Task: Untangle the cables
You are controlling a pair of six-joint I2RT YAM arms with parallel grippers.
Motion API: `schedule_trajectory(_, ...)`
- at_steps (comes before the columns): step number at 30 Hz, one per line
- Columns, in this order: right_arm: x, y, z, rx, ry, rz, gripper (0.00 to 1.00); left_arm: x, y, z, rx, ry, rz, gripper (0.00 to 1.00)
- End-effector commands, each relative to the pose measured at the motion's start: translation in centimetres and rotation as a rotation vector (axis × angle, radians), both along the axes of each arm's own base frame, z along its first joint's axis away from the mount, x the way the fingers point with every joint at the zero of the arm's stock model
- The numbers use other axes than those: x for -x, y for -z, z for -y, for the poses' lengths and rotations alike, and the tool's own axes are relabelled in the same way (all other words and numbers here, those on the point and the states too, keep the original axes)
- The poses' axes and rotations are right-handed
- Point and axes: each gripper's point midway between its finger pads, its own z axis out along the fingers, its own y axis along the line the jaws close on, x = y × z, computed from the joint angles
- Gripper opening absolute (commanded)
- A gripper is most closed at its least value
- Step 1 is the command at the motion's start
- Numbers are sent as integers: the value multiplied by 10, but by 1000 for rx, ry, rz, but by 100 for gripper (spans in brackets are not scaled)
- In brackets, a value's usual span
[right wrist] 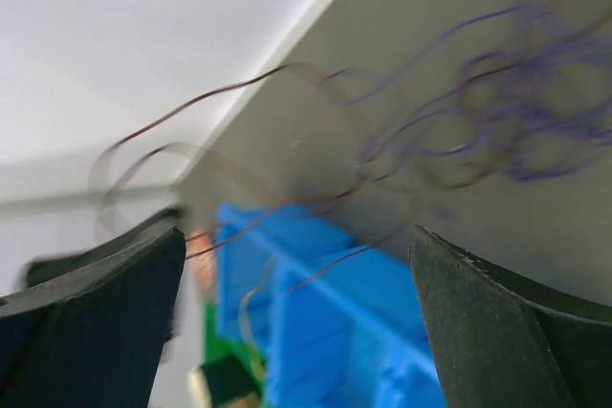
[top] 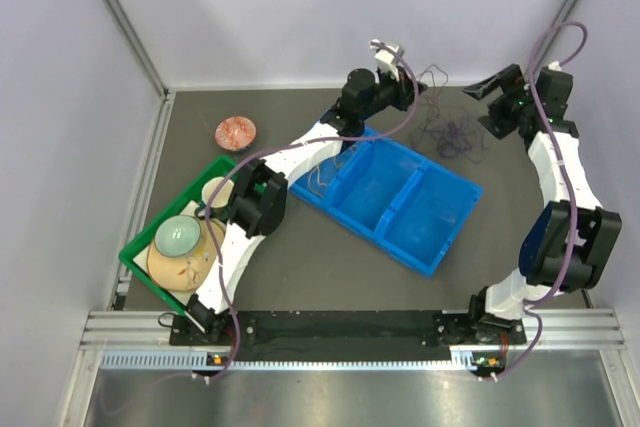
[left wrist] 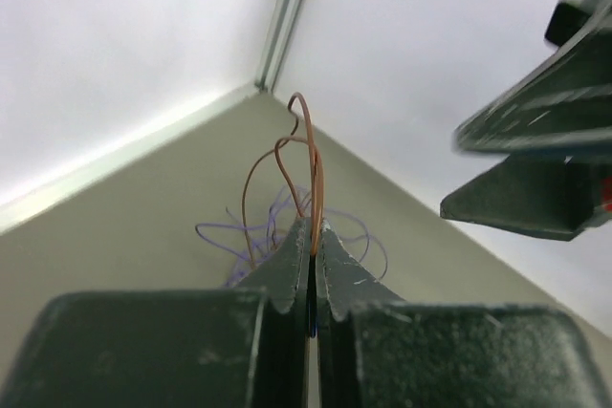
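Brown cable loop [left wrist: 313, 164] pinched in closed left fingers [left wrist: 285, 269]; right fingers [right wrist: 478, 317] wide apart, empty; one tangle [top: 452, 135].

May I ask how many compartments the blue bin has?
3: the left compartment, partly beneath the left arm, the middle one, and the right compartment, toward the right arm. The arm hides one corner.

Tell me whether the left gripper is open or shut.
Shut: the left gripper pinches a brown cable between closed jaws.
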Motion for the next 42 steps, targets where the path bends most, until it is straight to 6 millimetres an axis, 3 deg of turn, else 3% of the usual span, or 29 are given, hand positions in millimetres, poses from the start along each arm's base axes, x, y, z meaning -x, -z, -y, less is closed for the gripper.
schedule_trajectory(1, 9, 28, 54, 331, 116, -63, 97, 15, -115, -24, 186, -33, 137, 0)
schedule_trajectory(5, 6, 70, 65, 390, 106, -182, 92, 17, -121, -24, 232, -24, 109, 0)
schedule_trajectory(8, 2, 93, 58, 350, 65, -228, 84, 14, -122, -26, 235, -44, 109, 0)
schedule_trajectory(14, -15, 119, 36, 349, 0, -267, 65, 12, -121, -24, 227, -44, 104, 0)
schedule_trajectory(18, -28, 127, 30, 330, -10, -279, 62, 12, -118, -24, 217, -44, 103, 0)
schedule_trajectory(26, -37, 117, 12, 343, -21, -243, 52, 13, -120, -26, 196, -54, 120, 0)
schedule_trajectory(36, -49, 127, 38, 466, 62, -267, 43, 13, -114, -26, 186, -52, 113, 0)
schedule_trajectory(39, -61, 139, 41, 472, 57, -280, 31, 14, -117, -27, 182, -52, 121, 0)
schedule_trajectory(40, -67, 135, 41, 466, 55, -269, 4, 13, -117, -28, 179, -56, 123, 0)
schedule_trajectory(42, -73, 133, 40, 436, 42, -265, 0, 13, -119, -31, 162, -61, 134, 0)
